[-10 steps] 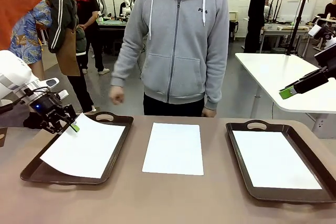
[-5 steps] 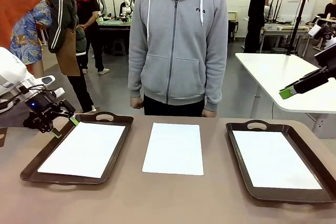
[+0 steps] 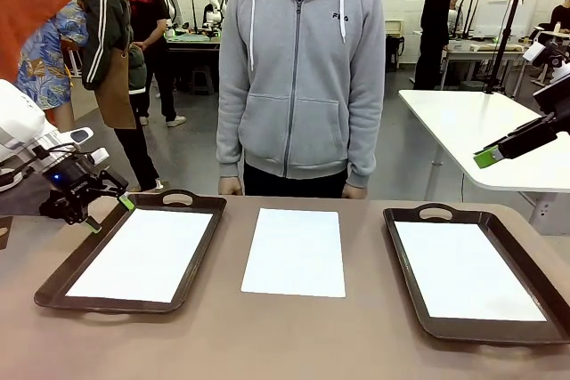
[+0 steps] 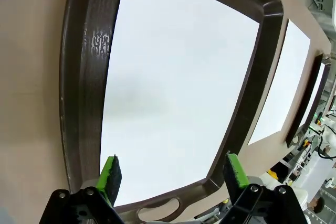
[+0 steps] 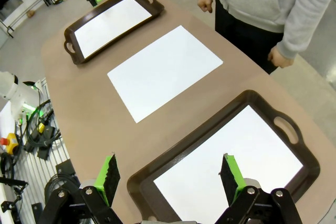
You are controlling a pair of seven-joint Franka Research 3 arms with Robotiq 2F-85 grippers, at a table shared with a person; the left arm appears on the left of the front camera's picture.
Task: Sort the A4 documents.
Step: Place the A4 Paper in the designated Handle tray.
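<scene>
Left gripper (image 3: pixel 109 214) is up over the left rim of the left tray (image 3: pixel 52 287), jaws spread wide and nothing pinched between them. From the left wrist view, its green pads (image 4: pixel 111 167) stand apart above one handle end of that dark brown tray, and the sheet in the left tray (image 4: pixel 173 87) lies flat straight ahead of the open jaws, its nearest edge running between the two pads, clear of both. Off to one side of those jaws, beyond the tray's rim, the middle sheet (image 3: pixel 295 251) rests bare on the brown table (image 3: pixel 294 335), well apart from either gripper. Over to the right gripper (image 3: pixel 488 157), held high and out past the right tray (image 3: pixel 397 246), not touching anything. The right wrist view has its jaws open too, pads (image 5: pixel 109 174) wide with only air in the gap. The sheet in the right tray (image 5: pixel 231 166) sits below and ahead of those jaws, flat inside the rim, with the middle sheet farther ahead and the left tray beyond that. The person (image 3: pixel 303 68) stands at the far edge of the table, hands down by the sides
</scene>
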